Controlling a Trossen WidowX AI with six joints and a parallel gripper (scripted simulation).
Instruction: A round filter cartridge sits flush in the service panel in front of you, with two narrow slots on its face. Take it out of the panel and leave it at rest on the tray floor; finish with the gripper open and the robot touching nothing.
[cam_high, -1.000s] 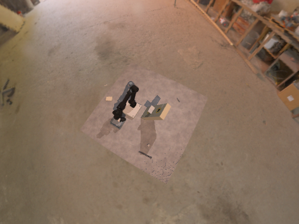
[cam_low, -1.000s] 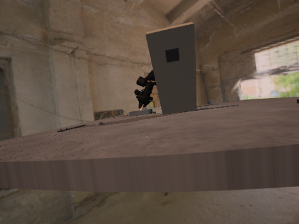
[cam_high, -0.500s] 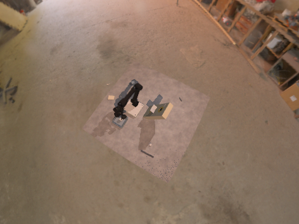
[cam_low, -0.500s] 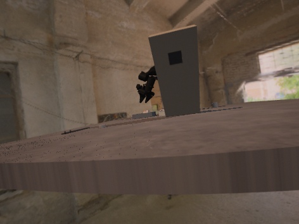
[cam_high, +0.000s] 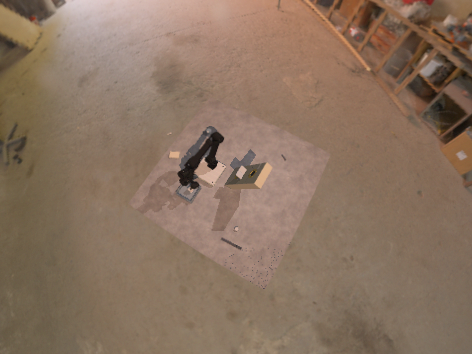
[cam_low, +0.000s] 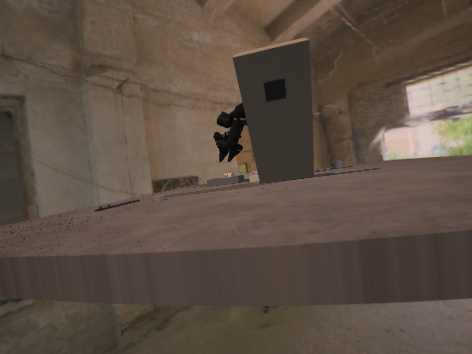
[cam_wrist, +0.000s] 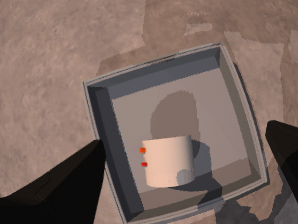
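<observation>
The pale round cartridge (cam_wrist: 169, 161) (cam_low: 228, 175) lies on its side on the tray floor, with two small red-orange tabs at its left end in the wrist view. Its slotted face is not visible there. The square grey tray (cam_wrist: 131, 112) (cam_low: 217, 182) has low walls around it. My gripper (cam_wrist: 190, 139) (cam_low: 225, 160) is wide open and empty. It hangs above the tray, clear of the cartridge, with a fingertip at each side of the wrist view. The service panel (cam_low: 285, 135) (cam_high: 257, 181) stands upright; the exterior view shows its rear with a dark square opening.
A pale slab (cam_high: 214, 173) lies between arm and panel. A small cream block (cam_high: 174, 155) lies beside the arm's base. A dark bar (cam_high: 231, 243) (cam_low: 117, 205) and a small white piece (cam_high: 236, 228) lie farther out; a short dark piece (cam_high: 283, 157) lies beyond the panel.
</observation>
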